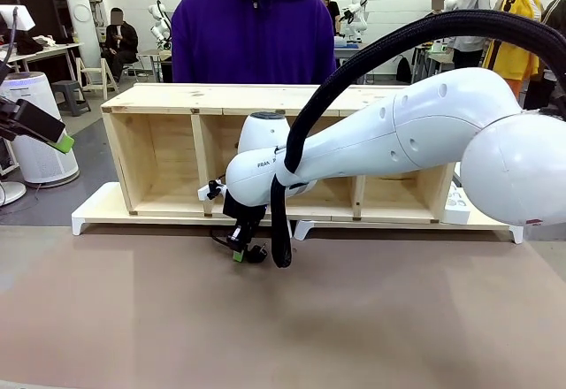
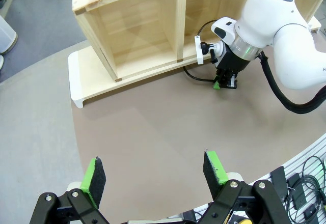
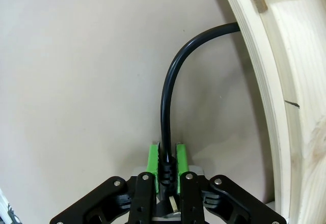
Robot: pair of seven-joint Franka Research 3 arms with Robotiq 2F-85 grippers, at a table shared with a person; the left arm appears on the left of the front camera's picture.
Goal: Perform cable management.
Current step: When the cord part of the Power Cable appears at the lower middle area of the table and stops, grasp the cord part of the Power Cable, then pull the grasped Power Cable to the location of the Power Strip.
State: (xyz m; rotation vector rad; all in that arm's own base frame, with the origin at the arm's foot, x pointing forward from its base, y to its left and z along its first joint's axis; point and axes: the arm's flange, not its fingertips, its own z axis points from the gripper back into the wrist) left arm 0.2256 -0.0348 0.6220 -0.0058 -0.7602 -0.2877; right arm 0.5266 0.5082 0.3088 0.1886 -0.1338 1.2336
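The black cable rises from between my right gripper's green pads, bends right and passes under the base of the wooden shelf. My right gripper is shut on the cable's ribbed end. In the front view this gripper points down at the table just in front of the shelf, near its middle. The left wrist view shows the same grip, with cable running along the shelf base. My left gripper hovers open and empty over the table's near side, seen at the picture's left edge.
A person in a purple hoodie stands behind the shelf. The brown table mat lies bare in front of the shelf. A white air purifier stands off the table at the left. Loose gear and wires lie beyond the table's edge.
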